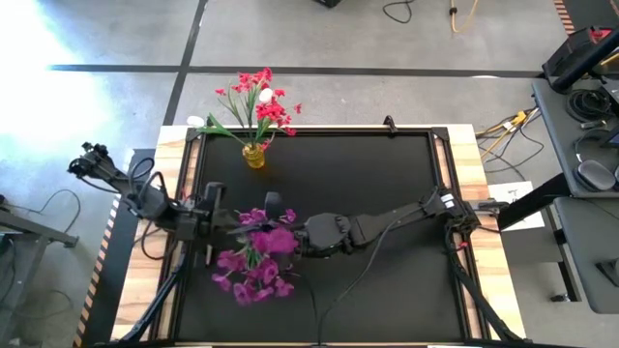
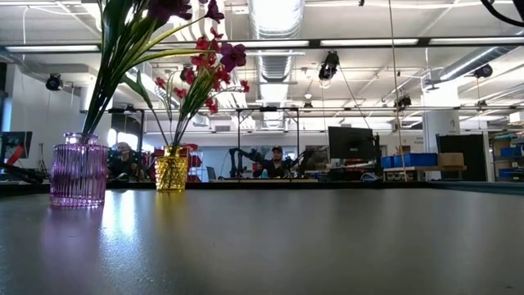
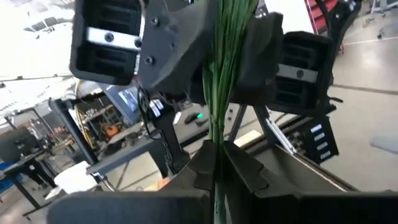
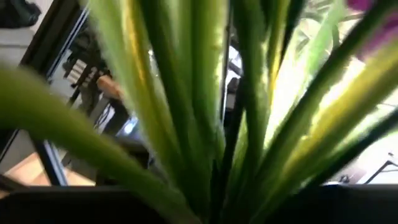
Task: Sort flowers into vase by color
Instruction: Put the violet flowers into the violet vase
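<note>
The purple flowers [image 1: 256, 259] were gripped by the stems in the left claw [image 3: 214, 162], seemingly steadied for bunching, while the right claw's [image 1: 302, 238] clench could not be told.

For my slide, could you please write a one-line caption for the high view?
Both grippers, left and right, meet at the purple flowers; red flowers stand in the yellow vase.

Left hand [image 1: 224, 230] and right hand [image 1: 295, 238] meet mid-table

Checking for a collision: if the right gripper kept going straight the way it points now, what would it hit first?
Probably the purple flowers: right gripper points into that bunch, with left gripper just beyond.
</note>
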Available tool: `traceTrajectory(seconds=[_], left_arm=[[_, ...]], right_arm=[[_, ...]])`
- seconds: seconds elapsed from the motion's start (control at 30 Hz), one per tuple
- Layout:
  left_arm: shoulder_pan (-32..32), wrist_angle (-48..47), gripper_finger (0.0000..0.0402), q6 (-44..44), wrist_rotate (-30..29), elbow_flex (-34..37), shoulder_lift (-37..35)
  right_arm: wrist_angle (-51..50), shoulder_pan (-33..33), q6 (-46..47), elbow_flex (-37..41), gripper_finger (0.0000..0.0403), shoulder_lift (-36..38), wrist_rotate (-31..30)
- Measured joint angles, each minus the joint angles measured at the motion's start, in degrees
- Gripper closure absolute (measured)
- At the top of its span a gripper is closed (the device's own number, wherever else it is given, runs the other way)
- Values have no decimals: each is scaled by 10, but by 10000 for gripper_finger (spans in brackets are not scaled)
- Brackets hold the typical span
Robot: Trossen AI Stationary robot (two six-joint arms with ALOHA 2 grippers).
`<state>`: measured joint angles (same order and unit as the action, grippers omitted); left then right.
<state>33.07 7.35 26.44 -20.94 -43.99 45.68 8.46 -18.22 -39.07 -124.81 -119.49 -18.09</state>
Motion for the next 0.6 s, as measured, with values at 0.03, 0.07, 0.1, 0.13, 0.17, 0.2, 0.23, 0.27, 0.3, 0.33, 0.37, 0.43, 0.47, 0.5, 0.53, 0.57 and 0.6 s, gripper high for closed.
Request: traceTrajectory(seconds=[0.03,0.07,0.1,0.13,0.17,0.2,0.23,0.27,0.3,0.33,0.37,0.43,0.47,0.5,0.53,0.57,0.6], left_arm=[[-1,-1,401,-2,3,2,1],[-1,-1,401,-2,4,3,1],[-1,-1,401,-2,5,3,1],[-1,-2,401,-2,5,3,0],[-1,-3,401,-4,5,3,-1],[-2,-4,401,-5,5,3,-3],[-2,-5,401,-5,4,3,-5],[-2,-7,401,-5,-3,2,-7],[-2,-9,401,-5,-11,0,-7],[-2,-9,400,-5,-21,-1,-6],[-2,-9,397,-6,-29,-3,-6],[-2,-23,384,-6,-43,-13,-4],[-2,-38,375,-7,-51,-21,-3],[-2,-55,364,-7,-58,-29,-1],[-2,-76,352,-9,-69,-40,2],[-2,-100,340,-15,-81,-52,5],[-2,-124,327,-23,-94,-65,7]], right_arm=[[-8,0,1,0,316,1,0],[-18,0,3,0,328,2,-1],[-29,0,5,0,341,4,-2],[-37,0,7,0,355,6,-4],[-42,0,10,0,369,7,-4],[-43,0,12,0,381,8,-6],[-42,0,13,0,387,9,-10],[-42,0,14,0,389,10,-13],[-42,1,17,-1,390,10,-14],[-42,3,18,-2,391,11,-14],[-42,6,20,-2,392,11,-14],[-41,13,25,-4,393,11,-13],[-41,16,27,-5,394,12,-12],[-42,20,32,-5,394,12,-11],[-46,23,34,-6,394,12,-10],[-52,27,37,-9,394,12,-9],[-62,29,41,-14,394,12,-8]])
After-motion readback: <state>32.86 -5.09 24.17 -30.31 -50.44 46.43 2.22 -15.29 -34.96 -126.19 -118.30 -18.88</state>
